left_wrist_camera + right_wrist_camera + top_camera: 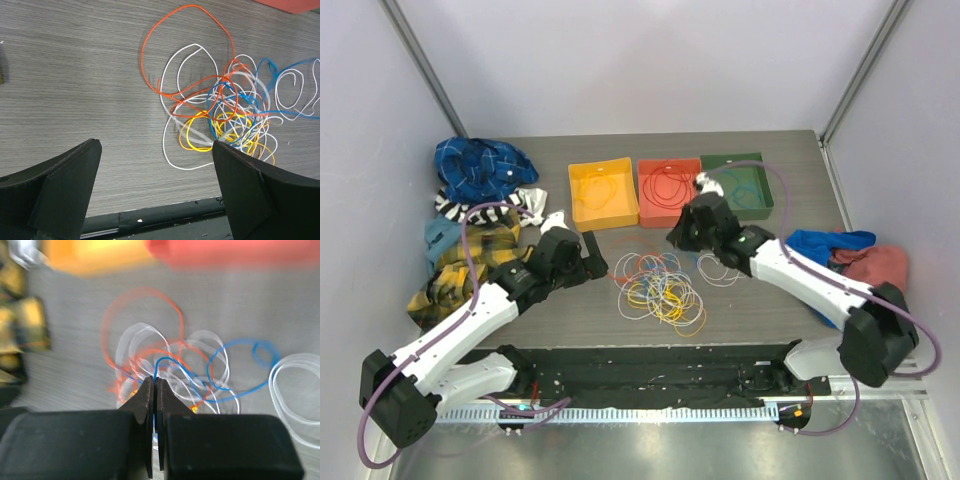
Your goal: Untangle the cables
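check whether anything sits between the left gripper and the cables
Nothing visible does. The left gripper is open, and only bare table lies between it and the cables. The right gripper is shut on one of them.

Bright, even light from above; the cables [225, 120] cast faint shadows. The right wrist view is blurred (background worst).

Right-wrist view blurred, cables [167, 359] smeared, red tray [235, 252] cut by top edge
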`<control>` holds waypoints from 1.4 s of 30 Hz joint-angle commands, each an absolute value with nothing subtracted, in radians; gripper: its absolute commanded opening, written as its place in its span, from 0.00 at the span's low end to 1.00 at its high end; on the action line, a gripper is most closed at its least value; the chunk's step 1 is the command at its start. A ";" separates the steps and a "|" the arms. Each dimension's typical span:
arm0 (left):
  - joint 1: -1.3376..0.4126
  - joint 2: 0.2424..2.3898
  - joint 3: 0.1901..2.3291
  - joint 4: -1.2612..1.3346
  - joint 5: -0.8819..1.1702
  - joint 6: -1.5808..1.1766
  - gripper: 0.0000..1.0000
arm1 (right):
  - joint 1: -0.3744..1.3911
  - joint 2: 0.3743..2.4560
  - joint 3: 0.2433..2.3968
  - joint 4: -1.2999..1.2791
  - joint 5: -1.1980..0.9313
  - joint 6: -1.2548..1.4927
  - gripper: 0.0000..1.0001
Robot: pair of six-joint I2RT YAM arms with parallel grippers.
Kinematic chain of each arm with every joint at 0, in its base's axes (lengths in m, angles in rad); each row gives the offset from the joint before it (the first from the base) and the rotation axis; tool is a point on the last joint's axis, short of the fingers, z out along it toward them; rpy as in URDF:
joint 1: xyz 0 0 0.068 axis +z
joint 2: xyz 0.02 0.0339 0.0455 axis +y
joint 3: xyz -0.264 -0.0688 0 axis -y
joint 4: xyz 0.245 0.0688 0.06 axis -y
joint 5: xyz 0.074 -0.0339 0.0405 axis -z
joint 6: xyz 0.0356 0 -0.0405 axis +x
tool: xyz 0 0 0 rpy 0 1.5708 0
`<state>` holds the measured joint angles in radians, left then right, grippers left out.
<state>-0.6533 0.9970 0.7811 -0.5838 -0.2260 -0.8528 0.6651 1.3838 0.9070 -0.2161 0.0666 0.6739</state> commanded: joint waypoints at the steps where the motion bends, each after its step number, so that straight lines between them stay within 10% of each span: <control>1: -0.655 0.973 0.782 -0.560 -0.230 -0.850 1.00 | 0.669 1.226 1.199 -0.316 0.189 0.532 0.01; 23: -0.655 0.974 0.773 -0.545 -0.244 -0.848 1.00 | 0.655 1.396 2.152 -0.552 0.416 0.268 0.01; 42: -0.655 0.909 0.661 -0.144 -0.347 -0.812 1.00 | 0.672 1.158 1.733 -0.535 0.175 0.462 0.01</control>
